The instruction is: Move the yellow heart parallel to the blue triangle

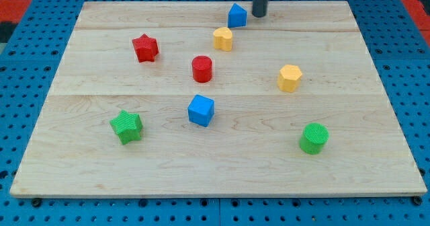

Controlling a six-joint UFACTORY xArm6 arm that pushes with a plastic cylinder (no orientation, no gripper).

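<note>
A: Where is the yellow heart [223, 38]?

B: Near the view's top of the wooden board [376, 118], just below and to the left of the blue triangle [236, 15]. The two sit close together, with a narrow gap between them.

A: And my tip [259, 14]?

B: Just right of the blue triangle, level with it, close beside it; whether it touches I cannot tell. It is up and right of the heart, clear of it. There is no pincer here, only the dark rod, so nothing opens, shuts or holds anything.

A: What else lies around the heart?

B: The red cylinder [201, 69] is below it and a little left. The red star [145, 48] is well to its left. The yellow hexagon [289, 78] is down and to its right. The blue cube [201, 110] is further below, past the red cylinder. The green star [126, 126] is far down to the left, and the green cylinder [314, 138] far down to the right.
</note>
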